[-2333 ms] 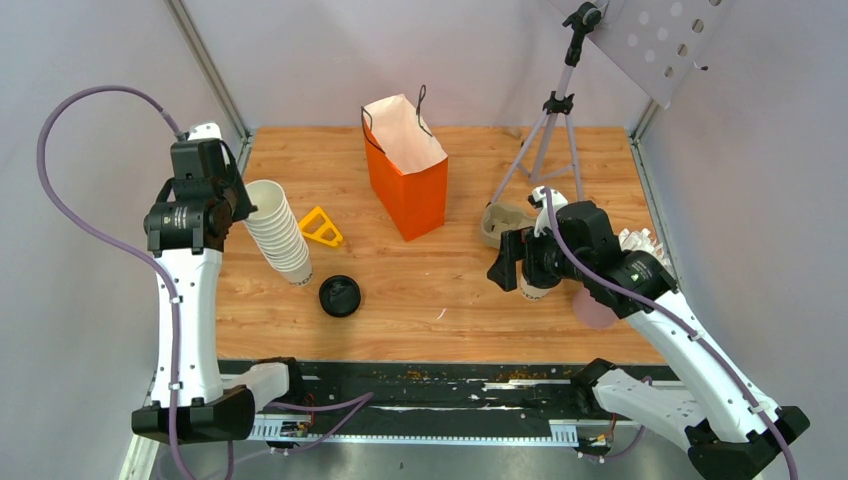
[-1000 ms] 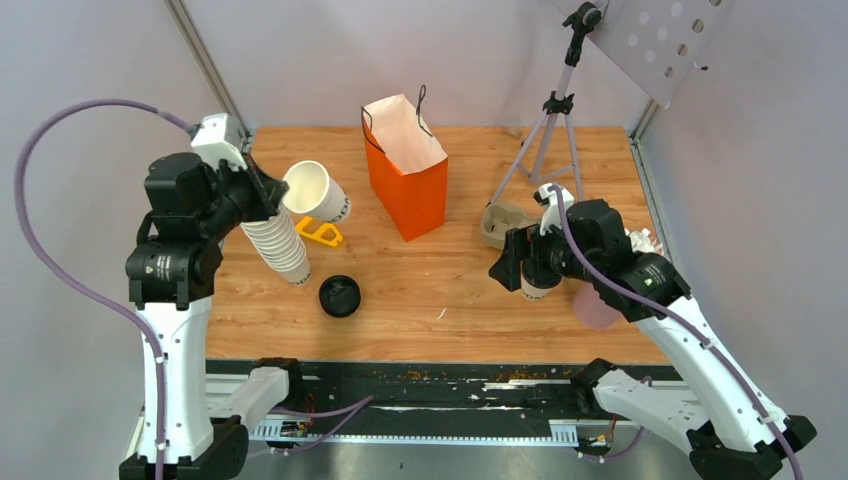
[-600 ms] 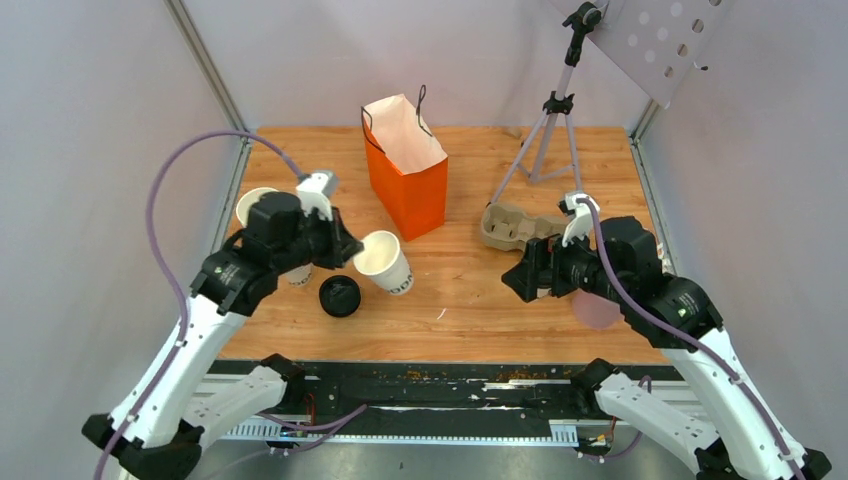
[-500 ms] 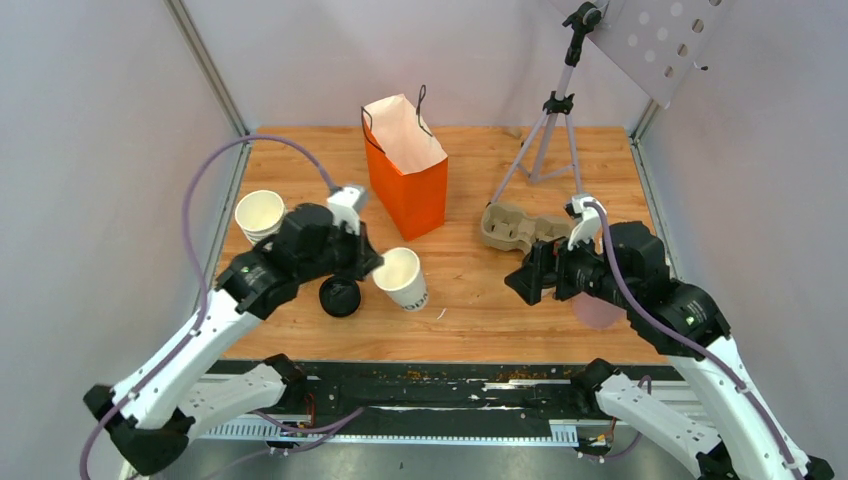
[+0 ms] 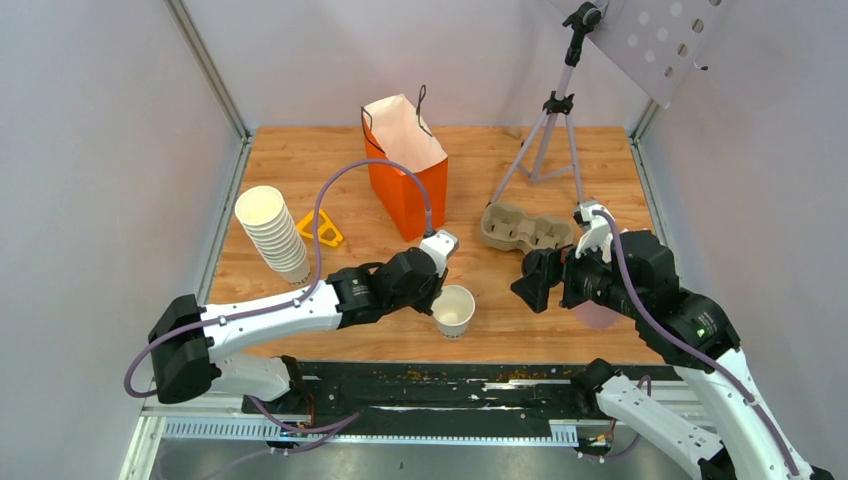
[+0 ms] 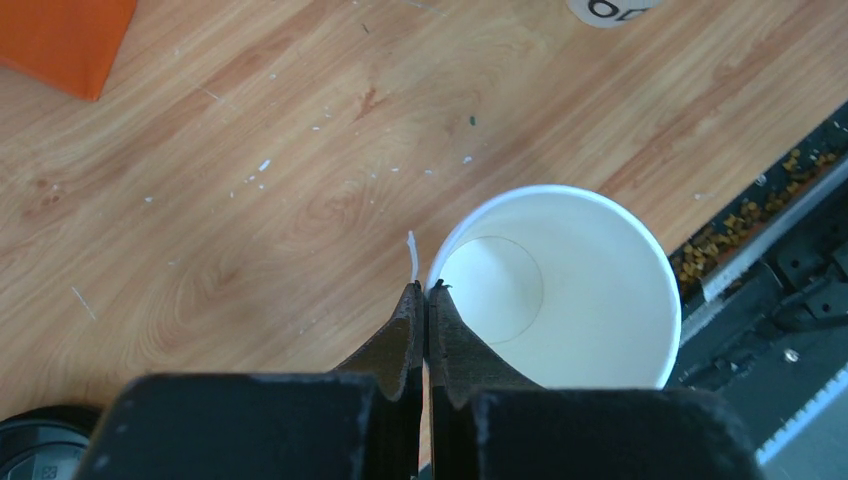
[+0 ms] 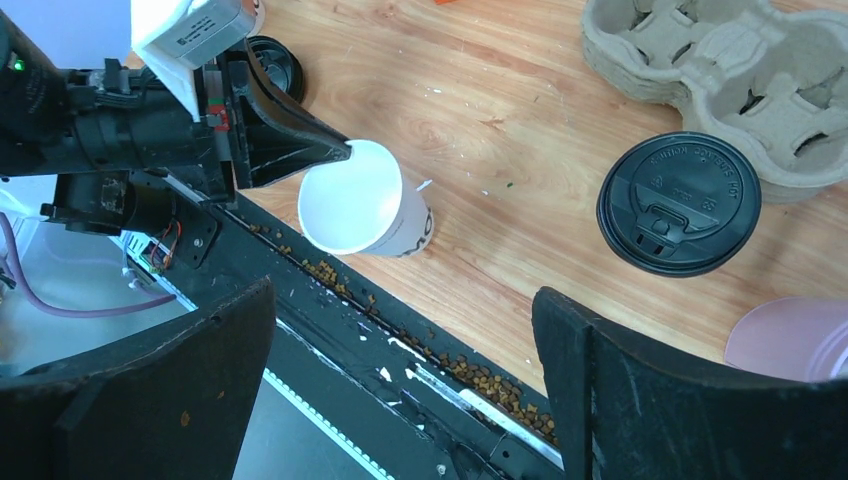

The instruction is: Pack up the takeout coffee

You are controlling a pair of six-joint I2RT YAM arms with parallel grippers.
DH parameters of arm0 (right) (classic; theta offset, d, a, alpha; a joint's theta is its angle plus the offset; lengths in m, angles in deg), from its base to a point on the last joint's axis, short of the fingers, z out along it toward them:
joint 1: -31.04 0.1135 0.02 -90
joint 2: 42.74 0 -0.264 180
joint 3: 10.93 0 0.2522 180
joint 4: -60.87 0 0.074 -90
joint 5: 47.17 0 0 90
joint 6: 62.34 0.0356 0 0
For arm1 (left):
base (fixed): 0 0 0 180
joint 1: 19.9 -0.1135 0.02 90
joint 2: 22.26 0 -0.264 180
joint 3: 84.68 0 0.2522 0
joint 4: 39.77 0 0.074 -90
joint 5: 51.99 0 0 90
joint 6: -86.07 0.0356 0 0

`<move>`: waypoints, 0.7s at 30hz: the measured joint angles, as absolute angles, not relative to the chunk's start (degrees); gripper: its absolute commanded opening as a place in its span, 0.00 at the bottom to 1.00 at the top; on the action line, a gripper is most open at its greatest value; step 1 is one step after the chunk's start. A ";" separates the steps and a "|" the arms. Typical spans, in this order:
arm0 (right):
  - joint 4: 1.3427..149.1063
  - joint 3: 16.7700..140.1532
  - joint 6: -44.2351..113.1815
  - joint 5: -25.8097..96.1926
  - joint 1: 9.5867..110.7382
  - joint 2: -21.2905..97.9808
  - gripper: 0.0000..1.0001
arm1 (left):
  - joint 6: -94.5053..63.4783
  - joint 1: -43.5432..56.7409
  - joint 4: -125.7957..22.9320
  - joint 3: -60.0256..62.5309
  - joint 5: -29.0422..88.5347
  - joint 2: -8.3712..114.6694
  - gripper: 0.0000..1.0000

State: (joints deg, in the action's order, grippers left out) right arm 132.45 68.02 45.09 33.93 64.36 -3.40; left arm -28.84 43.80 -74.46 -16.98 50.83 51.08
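Observation:
The takeout coffee [image 7: 680,203] shows in the right wrist view as a round black lid seen from above, next to the cardboard cup carrier [image 7: 740,70]. In the top view my right arm hides it. My right gripper [image 7: 405,290] hangs open above the table's front edge, left of that cup, holding nothing; the top view also shows the right gripper [image 5: 545,280]. My left gripper [image 6: 427,290] is shut on the rim of a lidless white paper cup [image 6: 570,270], one finger inside and one outside. That cup [image 5: 453,310] sits near the front edge, mid-table. The orange paper bag [image 5: 405,170] stands open at the back.
A tall stack of lidless white cups [image 5: 272,228] leans at the left beside a yellow triangle [image 5: 320,227]. A loose black lid [image 7: 275,62] lies behind my left arm. The cup carrier [image 5: 525,228], a tripod [image 5: 555,110] and a pink object [image 5: 598,315] stand on the right.
My left arm has swung from the cup stack to the front middle of the table, carrying the lidless cup. My right gripper has drifted slightly right and toward the front, still open.

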 measured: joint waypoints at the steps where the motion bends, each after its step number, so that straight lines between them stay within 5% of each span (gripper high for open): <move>1: 132.71 68.02 44.98 33.97 64.36 -3.43 1.00 | -28.51 43.82 -72.43 -18.38 51.48 51.08 0.02; 9: 135.99 68.02 44.08 34.97 64.36 -4.23 1.00 | -26.50 43.80 -61.37 -25.44 56.36 52.48 0.05; 16: 138.09 67.84 44.04 35.59 64.36 -6.09 1.00 | -26.81 43.82 -58.73 -26.30 56.90 53.34 0.51; 21: 138.68 67.10 44.11 35.76 64.36 -7.32 1.00 | -27.11 43.82 -66.22 -23.19 57.51 50.25 0.60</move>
State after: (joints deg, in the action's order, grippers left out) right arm 138.68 67.10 44.11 35.76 64.36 -7.32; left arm -27.11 43.82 -66.22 -23.19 57.51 50.25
